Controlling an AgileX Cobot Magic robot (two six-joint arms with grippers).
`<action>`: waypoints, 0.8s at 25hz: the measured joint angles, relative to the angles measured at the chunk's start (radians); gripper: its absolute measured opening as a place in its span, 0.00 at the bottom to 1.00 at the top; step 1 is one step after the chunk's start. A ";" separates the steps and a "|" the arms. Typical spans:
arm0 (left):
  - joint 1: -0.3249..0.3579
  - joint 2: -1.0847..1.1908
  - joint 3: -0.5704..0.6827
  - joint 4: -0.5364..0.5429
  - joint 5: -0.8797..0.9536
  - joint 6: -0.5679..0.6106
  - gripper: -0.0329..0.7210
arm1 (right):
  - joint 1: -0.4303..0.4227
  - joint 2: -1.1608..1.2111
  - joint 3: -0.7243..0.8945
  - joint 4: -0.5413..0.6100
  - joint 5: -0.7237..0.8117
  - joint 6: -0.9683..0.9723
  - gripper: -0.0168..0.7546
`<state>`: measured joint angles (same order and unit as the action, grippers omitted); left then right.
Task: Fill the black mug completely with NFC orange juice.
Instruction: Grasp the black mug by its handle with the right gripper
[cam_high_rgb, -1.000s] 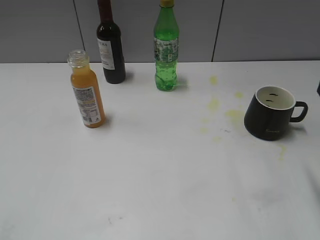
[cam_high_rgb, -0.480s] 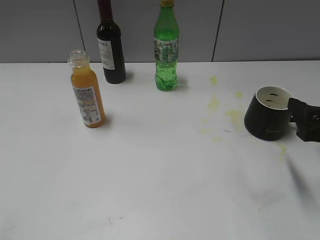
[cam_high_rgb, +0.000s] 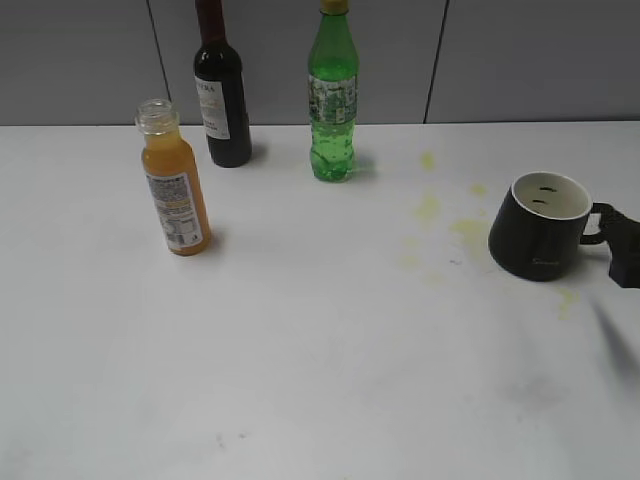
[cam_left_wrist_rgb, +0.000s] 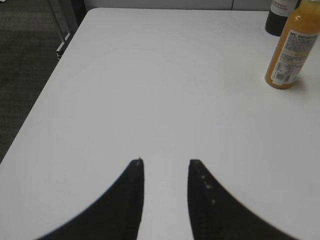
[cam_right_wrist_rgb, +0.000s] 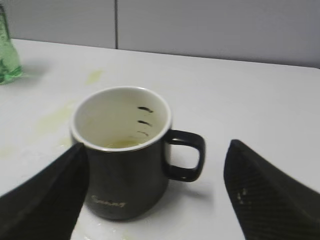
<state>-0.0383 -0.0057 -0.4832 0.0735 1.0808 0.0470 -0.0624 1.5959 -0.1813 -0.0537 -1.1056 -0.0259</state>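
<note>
The black mug (cam_high_rgb: 541, 227) is seen upright on the right of the white tabletop (cam_high_rgb: 320, 350), its handle turned toward the right edge and partly covered there by the right end effector (cam_right_wrist_rgb: 155, 195), of which only a dark sliver shows in the exterior view. In the right wrist view its fingers are spread wide, one on each side of the mug, gripping nothing. A little yellowish liquid is glimpsed at the mug's bottom.

The orange juice bottle (cam_high_rgb: 174, 180) stands capless far to the left. The wine bottle (cam_high_rgb: 220, 95) and green bottle (cam_high_rgb: 332, 100) behind are cut off at the top.

The left end effector (cam_left_wrist_rgb: 165, 167) is held partly apart over bare tabletop, empty.
</note>
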 joint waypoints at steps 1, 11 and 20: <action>0.000 0.000 0.000 0.000 0.000 0.000 0.36 | -0.024 0.015 0.000 0.000 -0.018 0.000 0.84; 0.000 0.000 0.000 0.000 0.000 0.000 0.36 | -0.129 0.224 -0.037 -0.009 -0.095 0.000 0.83; 0.000 0.000 0.000 0.000 0.000 0.000 0.36 | -0.131 0.376 -0.133 -0.019 -0.100 -0.002 0.83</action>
<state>-0.0383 -0.0057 -0.4832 0.0735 1.0808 0.0470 -0.1938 1.9717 -0.3142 -0.0731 -1.2059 -0.0280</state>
